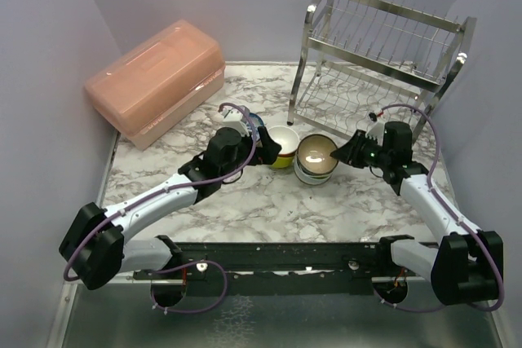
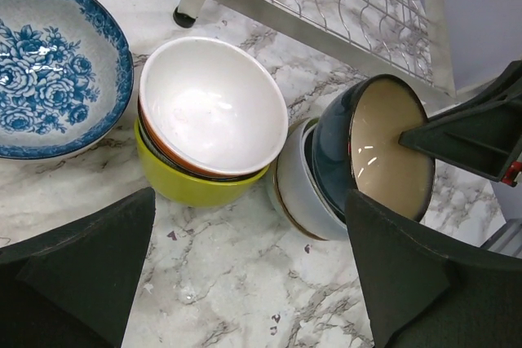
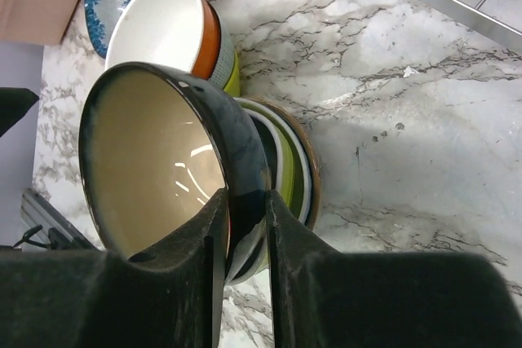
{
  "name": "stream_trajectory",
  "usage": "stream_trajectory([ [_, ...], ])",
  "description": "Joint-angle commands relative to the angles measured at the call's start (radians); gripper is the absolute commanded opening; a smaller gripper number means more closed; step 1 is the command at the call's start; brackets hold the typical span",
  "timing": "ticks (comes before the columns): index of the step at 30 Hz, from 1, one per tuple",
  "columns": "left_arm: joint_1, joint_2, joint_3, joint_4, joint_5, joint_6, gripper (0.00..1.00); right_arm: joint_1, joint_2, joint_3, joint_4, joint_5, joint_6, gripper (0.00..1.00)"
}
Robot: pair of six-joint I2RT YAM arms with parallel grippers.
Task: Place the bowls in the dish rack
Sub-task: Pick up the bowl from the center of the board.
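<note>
A dark teal bowl point(image 1: 316, 151) with a cream inside tops a stack of bowls point(image 1: 313, 175) at the table's middle. My right gripper point(image 1: 342, 152) is shut on its right rim. In the right wrist view the fingers point(image 3: 294, 275) pinch the wall of this teal bowl point(image 3: 155, 152), which tilts above the mint and lime bowls point(image 3: 294, 177). A white bowl point(image 2: 210, 103) sits in a lime-yellow one point(image 2: 192, 189), beside a blue-and-white bowl point(image 2: 49, 63). My left gripper point(image 2: 249, 234) hangs open over bare table near them. The dish rack point(image 1: 383, 55) stands at the back right with no bowls in it.
A pink lidded plastic box point(image 1: 155, 79) lies at the back left. The rack's foot point(image 2: 186, 15) stands just behind the white bowl. Lilac walls close in the table on three sides.
</note>
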Motion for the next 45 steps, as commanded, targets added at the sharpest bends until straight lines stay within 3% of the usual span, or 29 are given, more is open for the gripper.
stream_trajectory([
  [1, -0.005, 0.028, 0.037, 0.016, 0.047, -0.025, 0.99, 0.007, -0.038, 0.055, 0.001, -0.021, -0.017, 0.19],
  [8, -0.006, 0.063, 0.056, 0.072, 0.132, -0.061, 0.99, 0.006, -0.088, 0.078, 0.002, 0.004, -0.018, 0.01],
  [18, -0.004, 0.090, 0.065, 0.191, 0.292, -0.148, 0.99, 0.007, -0.173, 0.087, 0.057, 0.009, -0.006, 0.00],
  [26, -0.010, 0.150, 0.061, 0.344, 0.476, -0.236, 0.99, 0.006, -0.194, 0.089, 0.164, -0.099, 0.054, 0.01],
  [45, -0.082, 0.281, 0.069, 0.562, 0.490, -0.356, 0.96, 0.007, -0.202, 0.079, 0.223, -0.173, 0.114, 0.01],
])
